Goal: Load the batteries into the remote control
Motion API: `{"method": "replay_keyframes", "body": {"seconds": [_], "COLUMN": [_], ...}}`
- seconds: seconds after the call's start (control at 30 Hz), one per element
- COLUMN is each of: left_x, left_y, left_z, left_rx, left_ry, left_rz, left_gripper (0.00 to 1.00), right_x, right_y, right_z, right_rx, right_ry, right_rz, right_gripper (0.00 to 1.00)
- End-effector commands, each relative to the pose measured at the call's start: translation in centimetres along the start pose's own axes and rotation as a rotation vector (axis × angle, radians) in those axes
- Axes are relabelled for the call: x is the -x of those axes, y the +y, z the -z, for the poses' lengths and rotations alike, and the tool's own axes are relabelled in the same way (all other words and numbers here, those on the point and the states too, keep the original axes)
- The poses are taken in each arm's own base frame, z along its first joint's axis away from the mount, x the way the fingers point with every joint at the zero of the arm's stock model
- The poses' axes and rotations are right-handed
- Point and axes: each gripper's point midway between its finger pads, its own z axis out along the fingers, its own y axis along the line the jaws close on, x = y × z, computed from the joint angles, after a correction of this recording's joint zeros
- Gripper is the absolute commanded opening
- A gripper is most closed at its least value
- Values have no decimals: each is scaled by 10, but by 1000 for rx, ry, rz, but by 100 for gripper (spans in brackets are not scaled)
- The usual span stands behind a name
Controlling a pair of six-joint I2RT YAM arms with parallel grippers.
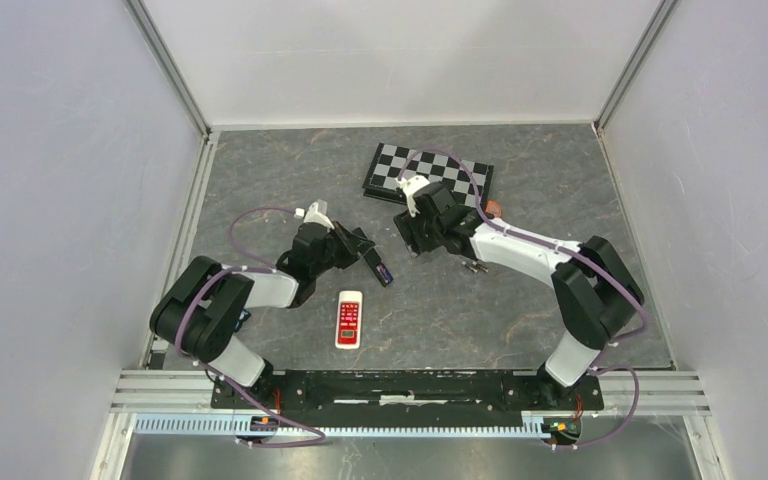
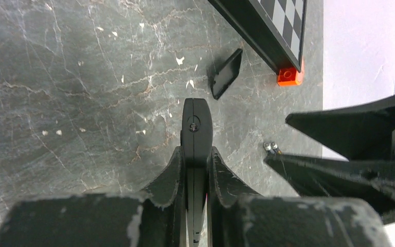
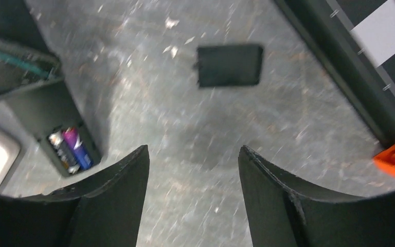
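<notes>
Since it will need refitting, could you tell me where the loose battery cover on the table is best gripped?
Pinch the battery cover across its two long edges, coming straight down from above: it lies flat and thin on the table, apart from the chessboard.

Overhead view bright and even: diffuse light off the white walls (image 1: 60,200), no glare, only soft faint shadows on the grey tabletop (image 1: 520,310). Left wrist view sharp on the marbled surface, far right edge blown to white, near fingers (image 2: 221,177) dark and slightly soft. Right wrist view smeared by motion blur throughout, its fingers (image 3: 118,200) near-black silhouettes.
</notes>
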Motion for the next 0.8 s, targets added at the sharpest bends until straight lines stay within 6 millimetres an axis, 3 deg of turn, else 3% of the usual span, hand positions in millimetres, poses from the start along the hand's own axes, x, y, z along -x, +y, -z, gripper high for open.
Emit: {"method": "replay_keyframes", "body": {"seconds": [0.0, 0.3, 0.4, 0.57, 0.77], "left_x": [13, -13, -20, -30, -51], "left_y": [-6, 0, 5, 26, 38], "left_z": [-11, -29, -32, -24, -17], "left_rx": [2, 35, 58, 121, 167], "left_ry": [-54, -94, -102, -105, -47], "left_rz": [36, 207, 238, 312, 398], "left_gripper": [2, 9, 17, 31, 44], "right_x": [52, 67, 63, 51, 42], "right_y": [-18, -47, -53, -59, -59], "right_z": [-16, -42, -54, -74, -86], "right_rx": [-90, -173, -154, -107, -59], "right_ry": [-150, -177, -163, -111, -63], "right_rz": [44, -32, -58, -27, 67], "right_gripper": [68, 63, 58, 41, 34]}}
